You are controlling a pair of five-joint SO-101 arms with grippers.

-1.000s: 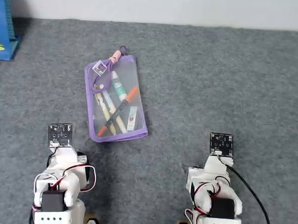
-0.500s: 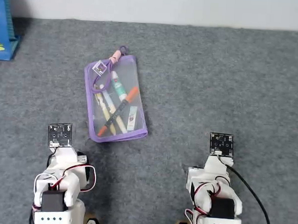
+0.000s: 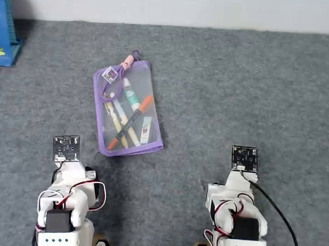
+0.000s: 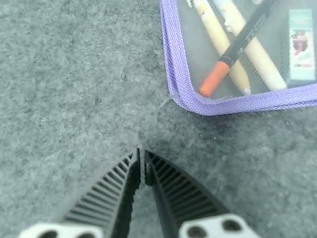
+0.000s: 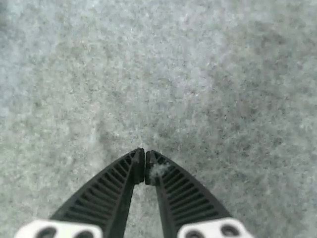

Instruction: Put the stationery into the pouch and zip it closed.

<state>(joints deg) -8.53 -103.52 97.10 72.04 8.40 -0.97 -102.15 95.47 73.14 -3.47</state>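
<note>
Grey felt-covered counter. Purple pouch lies flat at 10 o'clock from centre, pens inside. Left claw clenched, empty, near pouch's corner. Right claw clenched, empty, well apart from pouch.

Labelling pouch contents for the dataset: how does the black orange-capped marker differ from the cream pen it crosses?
The black marker with an orange cap is dark and slimmer; the cream pen is pale and thicker. The marker lies diagonally across the cream pen, on top of it. Both lie flat inside the purple-edged mesh pouch.
</note>
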